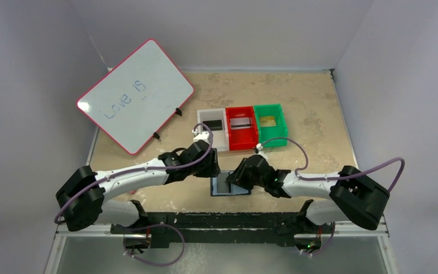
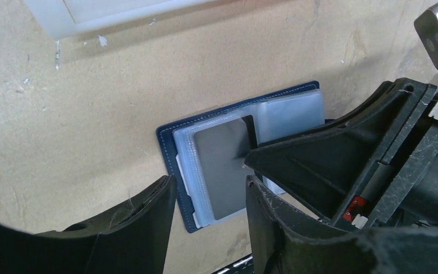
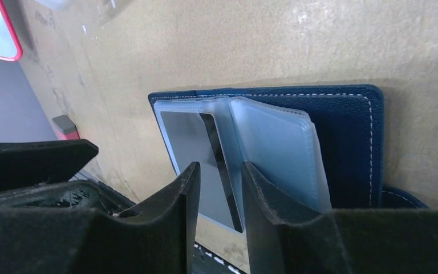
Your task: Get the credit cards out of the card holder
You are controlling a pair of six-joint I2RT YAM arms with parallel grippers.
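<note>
The navy-blue bifold card holder [image 2: 239,165] lies open on the tan bench [image 2: 91,114]. A grey card [image 3: 197,157] sits in its clear sleeve. Both the left end effector [image 2: 211,197] and right end effector [image 3: 219,188] hover over it, fingers spread, pinching nothing.

navy card holder [image 3: 342,131] lying open, dark card [image 3: 197,157] in clear sleeve

Tan, mottled table [image 1: 313,108]. Lying open near front edge: navy card holder [image 1: 230,185]. Further back, side by side in a row: white bin [image 1: 205,116], red bin [image 1: 242,140], green bin [image 1: 279,117]. Back left: propped pink-rimmed whiteboard [image 1: 134,94].
</note>
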